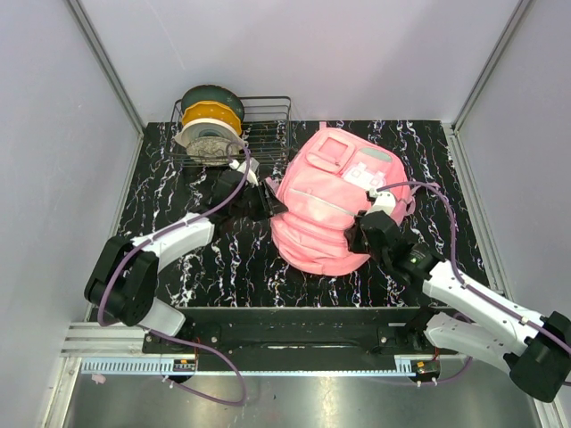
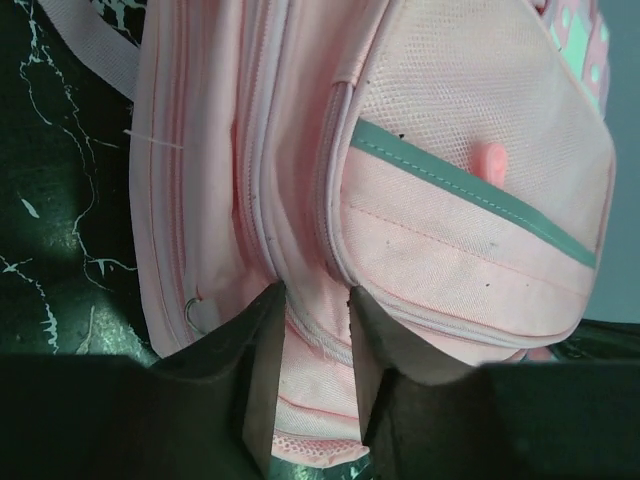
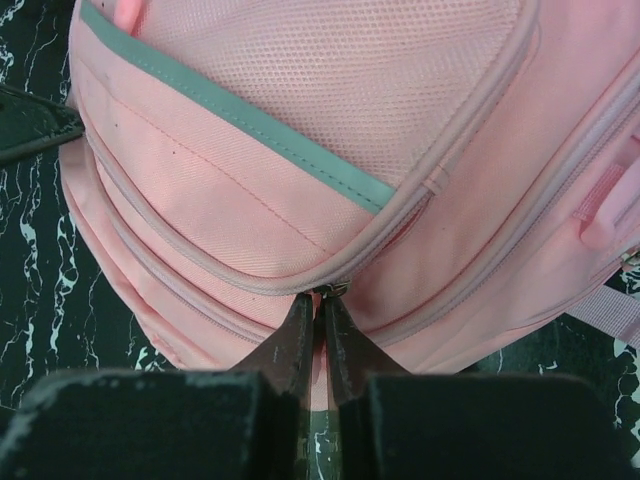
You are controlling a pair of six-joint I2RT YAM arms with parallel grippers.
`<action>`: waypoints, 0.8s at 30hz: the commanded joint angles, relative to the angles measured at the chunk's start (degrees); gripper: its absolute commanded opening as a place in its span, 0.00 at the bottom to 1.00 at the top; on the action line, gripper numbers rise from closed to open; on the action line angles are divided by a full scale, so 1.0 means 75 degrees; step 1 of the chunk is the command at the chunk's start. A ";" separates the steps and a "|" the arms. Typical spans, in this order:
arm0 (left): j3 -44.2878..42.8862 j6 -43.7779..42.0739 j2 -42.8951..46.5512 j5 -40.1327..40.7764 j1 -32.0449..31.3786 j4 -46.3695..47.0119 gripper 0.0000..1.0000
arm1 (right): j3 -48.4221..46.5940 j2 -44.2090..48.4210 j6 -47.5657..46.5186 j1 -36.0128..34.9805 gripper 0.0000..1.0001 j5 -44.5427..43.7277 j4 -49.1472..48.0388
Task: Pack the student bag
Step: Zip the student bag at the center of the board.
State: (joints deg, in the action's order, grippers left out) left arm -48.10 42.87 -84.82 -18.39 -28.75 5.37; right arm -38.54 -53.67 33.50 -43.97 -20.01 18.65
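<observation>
While soft pink student bag [image 1: 326,201] slumps | left tool [image 2: 315,300] closing on woven fabric | right tool [image 3: 318,305] shut at zipper [image 3: 333,290]

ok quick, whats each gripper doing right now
left gripper: closing on a fabric fold of the student bag
right gripper: shut, pinching the zipper pull of a front pocket

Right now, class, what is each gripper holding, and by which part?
Right gripper pinches the student bag at a zipper end. Left gripper straddles a side fold; firm hold unclear.
</observation>
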 commanded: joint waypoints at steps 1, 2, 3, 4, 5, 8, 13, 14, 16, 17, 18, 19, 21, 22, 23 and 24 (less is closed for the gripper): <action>-0.0606 -0.0009 -0.0011 -0.0384 -0.0209 0.0902 0.26 | -0.0005 0.0160 -0.0224 -0.0044 0.00 0.0617 -0.0729; -0.0653 -0.0044 -0.0023 -0.0395 -0.0174 0.0821 0.22 | -0.0005 0.0183 -0.0236 -0.0044 0.00 0.0617 -0.0730; -0.0723 -0.0114 -0.0035 -0.0395 -0.0163 0.0797 0.18 | -0.0005 0.0207 -0.0270 -0.0044 0.00 0.0606 -0.0718; -0.0759 -0.0150 -0.0058 -0.0419 -0.0139 0.0761 0.06 | -0.0005 0.0195 -0.0271 -0.0044 0.00 0.0547 -0.0729; -0.0805 -0.0196 -0.0070 -0.0442 -0.0116 0.0668 0.02 | -0.0005 0.0218 -0.0271 -0.0044 0.00 0.0535 -0.0730; -0.0935 -0.0384 -0.0117 -0.0512 -0.0057 0.0527 0.00 | -0.0029 0.0160 -0.0283 -0.0033 0.00 0.0418 -0.0706; -0.0993 -0.0677 0.0000 -0.0559 -0.0033 0.0281 0.16 | -0.0099 0.0031 -0.0201 -0.0044 0.00 0.0301 -0.0659; -0.1040 -0.0712 -0.0011 -0.0687 -0.0010 0.0130 0.29 | -0.0111 -0.0027 -0.0154 -0.0044 0.00 0.0289 -0.0671; -0.0959 -0.0713 0.0035 -0.0700 -0.0010 0.0035 0.59 | -0.0157 -0.0074 -0.0084 -0.0044 0.00 0.0254 -0.0671; -0.0865 -0.0689 0.0082 -0.0642 -0.0022 0.0069 0.78 | -0.0158 -0.0109 -0.0072 -0.0044 0.00 0.0219 -0.0694; -0.0679 -0.0677 0.0210 -0.0572 -0.0022 0.0035 0.82 | -0.0181 -0.0133 -0.0060 -0.0044 0.00 0.0207 -0.0694; -0.0619 -0.0700 0.0281 -0.0478 -0.0022 -0.0023 0.86 | -0.0193 -0.0145 -0.0060 -0.0044 0.00 0.0172 -0.0694; -0.0479 -0.0794 0.0433 -0.0243 -0.0010 -0.0293 0.92 | -0.0228 -0.0203 -0.0060 -0.0044 0.00 0.0184 -0.0694; -0.0443 -0.0818 0.0445 -0.0220 -0.0022 -0.0328 0.92 | -0.0228 -0.0215 -0.0048 -0.0044 0.00 0.0184 -0.0694; -0.0419 -0.0806 0.0457 -0.0243 -0.0022 -0.0317 0.93 | -0.0251 -0.0250 -0.0048 -0.0044 0.00 0.0195 -0.0718; -0.0373 -0.0713 0.0411 -0.0278 -0.0022 -0.0247 0.92 | -0.0240 -0.0239 -0.0060 -0.0044 0.00 0.0219 -0.0741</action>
State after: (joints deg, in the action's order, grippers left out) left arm -52.10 37.98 -83.90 -21.12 -28.80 2.55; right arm -38.22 -55.07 32.86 -43.99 -18.72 16.56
